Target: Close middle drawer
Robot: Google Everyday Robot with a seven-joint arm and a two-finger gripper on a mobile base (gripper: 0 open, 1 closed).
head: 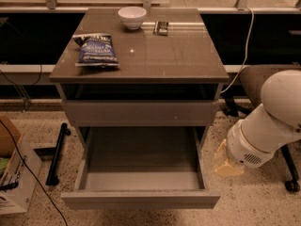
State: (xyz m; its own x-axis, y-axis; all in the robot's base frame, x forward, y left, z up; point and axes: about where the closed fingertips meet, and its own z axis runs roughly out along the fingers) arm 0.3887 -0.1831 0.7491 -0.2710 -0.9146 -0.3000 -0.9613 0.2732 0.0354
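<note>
The gripper [225, 163] hangs low at the end of the white arm [268, 126], just above the speckled floor; it is closed. The middle drawer [141, 200] stands pulled fully out just beside the gripper, on its left in the view, and its right side wall is near the gripper but apart from it. Its grey inner floor is bare. Above and farther left, on the cabinet top [178, 55], lie a white bowl [132, 17] and a blue snack bag [98, 50].
</note>
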